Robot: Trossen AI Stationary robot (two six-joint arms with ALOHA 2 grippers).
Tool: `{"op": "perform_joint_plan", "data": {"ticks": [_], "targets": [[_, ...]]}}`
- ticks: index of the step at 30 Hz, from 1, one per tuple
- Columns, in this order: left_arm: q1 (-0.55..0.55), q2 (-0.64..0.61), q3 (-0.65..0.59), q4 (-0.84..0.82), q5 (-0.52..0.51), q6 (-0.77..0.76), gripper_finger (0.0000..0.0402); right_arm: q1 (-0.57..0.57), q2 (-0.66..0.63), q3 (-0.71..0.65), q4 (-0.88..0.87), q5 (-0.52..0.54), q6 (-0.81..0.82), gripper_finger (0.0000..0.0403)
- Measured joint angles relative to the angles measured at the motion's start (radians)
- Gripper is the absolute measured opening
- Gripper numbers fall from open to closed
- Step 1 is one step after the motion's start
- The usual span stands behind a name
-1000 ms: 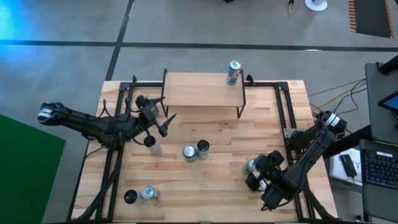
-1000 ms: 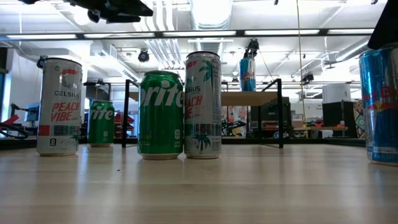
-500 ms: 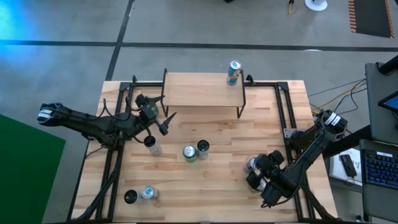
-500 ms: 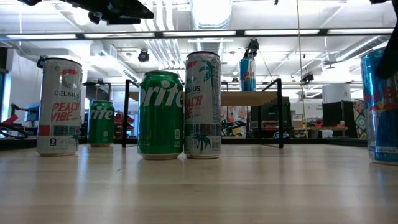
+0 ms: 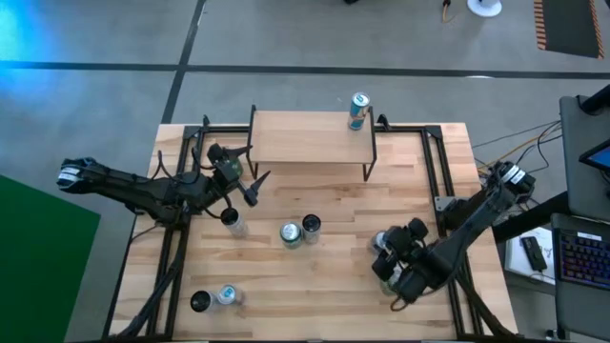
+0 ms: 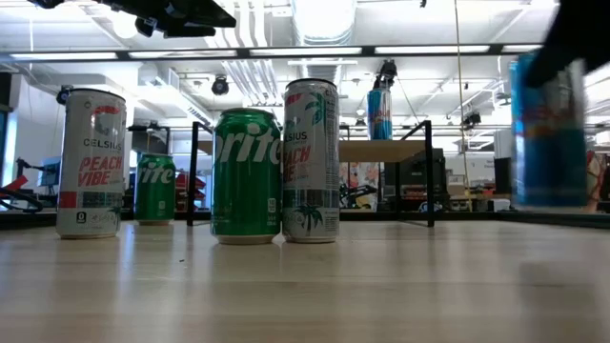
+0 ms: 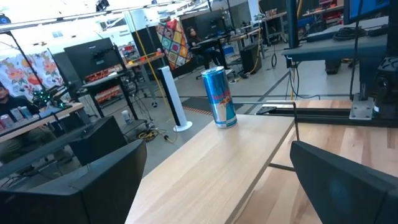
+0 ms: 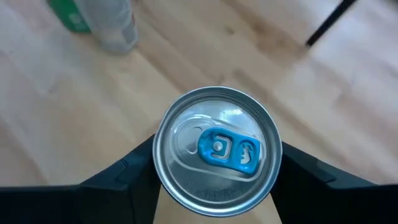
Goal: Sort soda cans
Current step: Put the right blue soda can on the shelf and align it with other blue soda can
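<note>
- My left gripper (image 5: 250, 187) hangs wide open and empty near the table's (image 5: 334, 286) left side, well above the level of a nearby Celsius can (image 5: 232, 221); if it drops without lining up, a finger could clip that can and tip it.
- The Sprite can (image 5: 290, 234) and second Celsius can (image 5: 311, 226) stand touching at mid-table; a nudge to one shoves the other.
- One Red Bull can (image 5: 357, 110) stands at the right end of the raised shelf (image 5: 295, 136), close to its edge, so a careless placement beside it could knock it off.
- My right gripper (image 8: 214, 171) has its fingers pressed on either side of a blue Red Bull can (image 8: 216, 151), which looks lifted; I judge a high, partial grip may let it slip or swing.
</note>
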Motion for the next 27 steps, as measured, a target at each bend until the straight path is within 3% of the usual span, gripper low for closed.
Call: {"op": "perform_joint_plan", "data": {"ticks": [4,14,18,27], "targets": [[0.0,0.0,0.0,0.0,0.0,-0.002,0.0382,-0.102,-0.075,0.0,-0.002,0.003,-0.155,0.0231],[0.034,0.046,0.0,0.061,0.037,0.012,0.0382,-0.512,-0.302,0.109,0.082,0.0,-0.694,0.0233],[0.069,0.065,0.009,0.063,0.101,0.009,0.0382,-0.655,-0.303,0.161,0.139,-0.063,-0.862,0.0233],[0.119,0.128,0.042,0.065,0.1,0.005,0.0382,-0.919,-0.15,0.362,0.199,-0.186,-1.198,0.0234]]}}
